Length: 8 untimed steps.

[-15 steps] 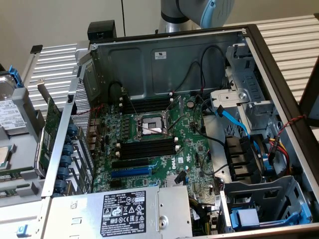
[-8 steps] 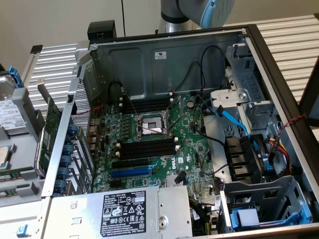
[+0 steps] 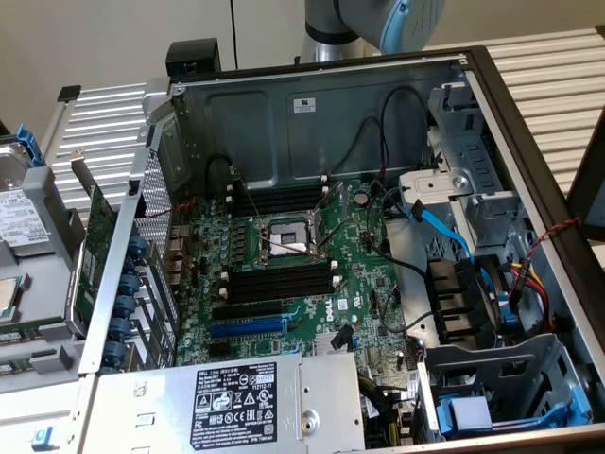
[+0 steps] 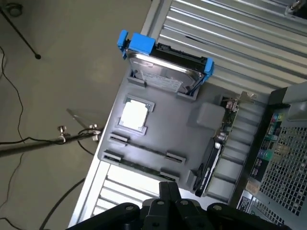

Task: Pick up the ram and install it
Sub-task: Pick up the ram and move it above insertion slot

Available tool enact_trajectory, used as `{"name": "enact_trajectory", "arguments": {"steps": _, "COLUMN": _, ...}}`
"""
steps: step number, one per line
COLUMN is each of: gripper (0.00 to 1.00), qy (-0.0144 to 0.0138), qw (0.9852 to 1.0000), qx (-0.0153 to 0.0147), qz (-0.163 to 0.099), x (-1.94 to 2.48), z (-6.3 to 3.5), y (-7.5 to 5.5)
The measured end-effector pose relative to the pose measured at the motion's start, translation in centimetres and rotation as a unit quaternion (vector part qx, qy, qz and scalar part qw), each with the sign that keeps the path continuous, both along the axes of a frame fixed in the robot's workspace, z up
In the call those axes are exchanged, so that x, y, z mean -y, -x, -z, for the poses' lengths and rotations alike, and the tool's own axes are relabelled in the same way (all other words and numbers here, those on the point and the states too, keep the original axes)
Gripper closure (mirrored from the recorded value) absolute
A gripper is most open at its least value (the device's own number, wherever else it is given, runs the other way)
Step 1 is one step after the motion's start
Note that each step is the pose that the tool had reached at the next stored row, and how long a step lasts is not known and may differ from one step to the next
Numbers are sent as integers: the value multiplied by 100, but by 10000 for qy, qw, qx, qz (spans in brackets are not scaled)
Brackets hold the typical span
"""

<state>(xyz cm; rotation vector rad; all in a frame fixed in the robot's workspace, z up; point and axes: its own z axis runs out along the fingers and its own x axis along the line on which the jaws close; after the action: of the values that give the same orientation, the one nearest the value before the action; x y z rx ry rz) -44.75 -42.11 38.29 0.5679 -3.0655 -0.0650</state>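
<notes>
On the grey tray (image 4: 192,120): the ram (image 4: 140,166) is lying in small end holders, near the processor chip (image 4: 135,115) and the blue-framed hard drive (image 4: 165,72), and close beside the upright expansion card (image 4: 221,139).
Claw: the gripper (image 4: 168,188) is hovering over the tray's edge just beside the ram, fingers pressing together on nothing.
Case: the open computer case (image 3: 284,123) is sitting beside the tray, its long black slots (image 3: 284,279) appearing empty.
Handling: the stick is looking light, thin and stiff, yet probably brittle, so bending or twisting is likely risking damage.
Hold: the two short ends are probably offering the safest purchase, sparing the chips and the contact edge.
</notes>
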Motion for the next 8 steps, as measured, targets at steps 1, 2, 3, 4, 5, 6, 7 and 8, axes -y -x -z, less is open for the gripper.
{"name": "enact_trajectory", "arguments": {"steps": 1, "gripper": 89, "qy": 0, "qw": 10000, "qx": 0, "qz": -91, "x": 0, "z": 1, "y": 0}}
{"name": "enact_trajectory", "arguments": {"steps": 2, "gripper": 89, "qy": 0, "qw": 9998, "qx": -1, "qz": -180, "x": 0, "z": 1, "y": 0}}
{"name": "enact_trajectory", "arguments": {"steps": 3, "gripper": 89, "qy": 0, "qw": 9996, "qx": 0, "qz": -270, "x": 0, "z": 3, "y": 0}}
{"name": "enact_trajectory", "arguments": {"steps": 4, "gripper": 89, "qy": 0, "qw": 9993, "qx": 0, "qz": -363, "x": 0, "z": 5, "y": 0}}
{"name": "enact_trajectory", "arguments": {"steps": 5, "gripper": 89, "qy": 0, "qw": 9990, "qx": 0, "qz": -453, "x": 0, "z": 6, "y": 0}}
{"name": "enact_trajectory", "arguments": {"steps": 6, "gripper": 89, "qy": 0, "qw": 9985, "qx": 0, "qz": -542, "x": 0, "z": 8, "y": 0}}
{"name": "enact_trajectory", "arguments": {"steps": 7, "gripper": 89, "qy": 0, "qw": 9980, "qx": 0, "qz": -631, "x": 0, "z": 9, "y": 0}}
{"name": "enact_trajectory", "arguments": {"steps": 8, "gripper": 89, "qy": 0, "qw": 9974, "qx": 0, "qz": -722, "x": 0, "z": 10, "y": 0}}
